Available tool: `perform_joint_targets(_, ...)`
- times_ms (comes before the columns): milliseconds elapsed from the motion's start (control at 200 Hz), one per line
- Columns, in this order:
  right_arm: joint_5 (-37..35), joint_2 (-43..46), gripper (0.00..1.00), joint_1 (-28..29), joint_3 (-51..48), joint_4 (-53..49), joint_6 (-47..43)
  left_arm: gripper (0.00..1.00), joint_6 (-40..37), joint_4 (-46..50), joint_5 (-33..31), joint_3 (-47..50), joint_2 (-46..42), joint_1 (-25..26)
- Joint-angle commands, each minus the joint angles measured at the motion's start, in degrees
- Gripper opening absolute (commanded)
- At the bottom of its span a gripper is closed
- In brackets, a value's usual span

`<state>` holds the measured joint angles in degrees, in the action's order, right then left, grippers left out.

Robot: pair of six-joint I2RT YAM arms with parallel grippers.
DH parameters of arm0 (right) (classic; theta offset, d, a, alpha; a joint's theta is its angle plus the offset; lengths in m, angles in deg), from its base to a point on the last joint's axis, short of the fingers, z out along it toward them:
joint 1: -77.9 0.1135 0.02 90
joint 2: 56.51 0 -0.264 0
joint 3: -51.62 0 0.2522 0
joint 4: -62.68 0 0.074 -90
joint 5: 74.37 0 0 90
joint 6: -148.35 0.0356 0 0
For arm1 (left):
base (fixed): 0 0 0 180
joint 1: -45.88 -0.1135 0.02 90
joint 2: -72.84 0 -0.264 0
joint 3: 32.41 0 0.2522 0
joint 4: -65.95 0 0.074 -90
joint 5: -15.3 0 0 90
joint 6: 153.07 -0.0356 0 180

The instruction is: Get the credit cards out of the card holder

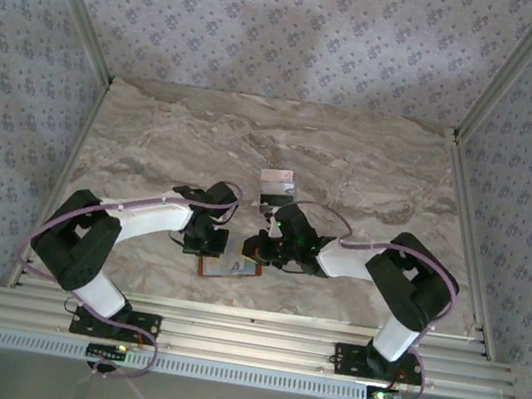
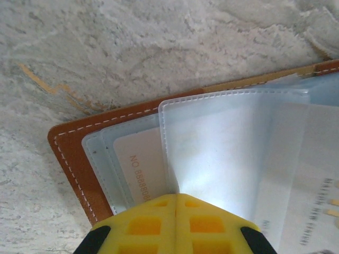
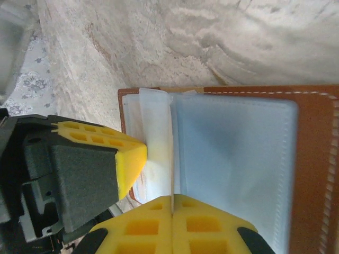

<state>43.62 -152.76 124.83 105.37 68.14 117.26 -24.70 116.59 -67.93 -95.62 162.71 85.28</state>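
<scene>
The card holder (image 1: 232, 269) is lying open on the tabletop (image 1: 373, 166), low in the middle of the top view, right between the two arms. The left tool (image 2: 176, 205) is pinched shut on a clear sleeve (image 2: 228, 153) and tents it up. The right tool (image 3: 172, 205) is shut too, with an upright sleeve leaf (image 3: 172, 159) running straight into the seam between its pads, so I'd say it's got that one.

The credit cards sit inside the sleeves. The cream card (image 2: 139, 166) at lower left of the left wrist view reads "NO.8888..." and then it's cut off. A second card (image 2: 318, 206) at lower right has tiny print I can't read.

My guess on handling: the cards are stiff, thin and slick, while the sleeves are floppy and clingy. I'd grab a card by whatever edge pokes out of the sleeve mouth and keep the holder pinned, or the whole light thing comes up with it.
</scene>
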Motion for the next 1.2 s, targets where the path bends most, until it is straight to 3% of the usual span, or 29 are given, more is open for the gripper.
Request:
perform_joint_targets(0,-4.4,5.3,0.06,-1.2,-0.8,-9.2,-5.1,0.01,-1.0,3.4,-5.2,2.3,1.1,0.0)
perform_joint_targets(260,-10.4,16.4,0.07,-3.6,4.7,-28.6,-22.2,0.08,-2.3,5.1,-7.4,-2.4,-4.0,0.0)
perform_joint_targets(475,-15.9,18.5,0.03,-7.8,17.0,-49.6,-47.4,0.13,-2.6,8.1,-10.4,-3.5,-11.0,-1.5)
perform_joint_targets(610,-22.5,18.7,0.01,-8.2,20.8,-53.3,-67.3,0.15,-3.8,8.6,-9.4,0.4,-12.9,-6.9)
perform_joint_targets(770,-24.7,15.6,0.00,-11.0,26.5,-58.0,-85.6,0.16,-5.6,6.3,-4.0,4.6,-12.0,-11.7)
perform_joint_targets(899,-21.7,10.3,0.00,-14.5,34.8,-63.0,-95.9,0.16,-5.9,3.5,-0.1,5.6,-9.2,-11.9)
perform_joint_targets(1194,-18.0,-2.1,0.00,-15.6,50.9,-72.8,-115.4,0.16,-6.3,0.5,4.3,5.6,-5.2,-11.8)
